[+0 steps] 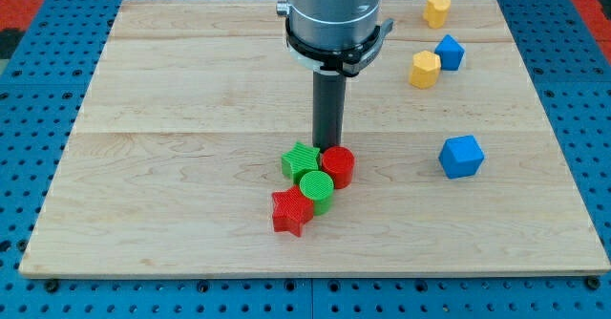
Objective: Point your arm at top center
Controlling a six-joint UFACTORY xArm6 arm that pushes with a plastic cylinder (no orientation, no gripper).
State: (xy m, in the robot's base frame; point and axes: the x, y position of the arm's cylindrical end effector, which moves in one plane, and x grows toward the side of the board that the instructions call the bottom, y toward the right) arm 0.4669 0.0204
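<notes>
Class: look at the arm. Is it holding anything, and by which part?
Nothing is held. My tip just stands on the board, right behind the green star and red cylinder.

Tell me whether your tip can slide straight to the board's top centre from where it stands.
Probably yes. My tip stands just behind the green star and red cylinder; no block lies between it and the board top centre.

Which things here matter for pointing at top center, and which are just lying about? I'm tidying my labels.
Belongs: my tip; board.
Lying about: green star, red cylinder, green cylinder, red star, two yellow blocks, two blue blocks.
</notes>
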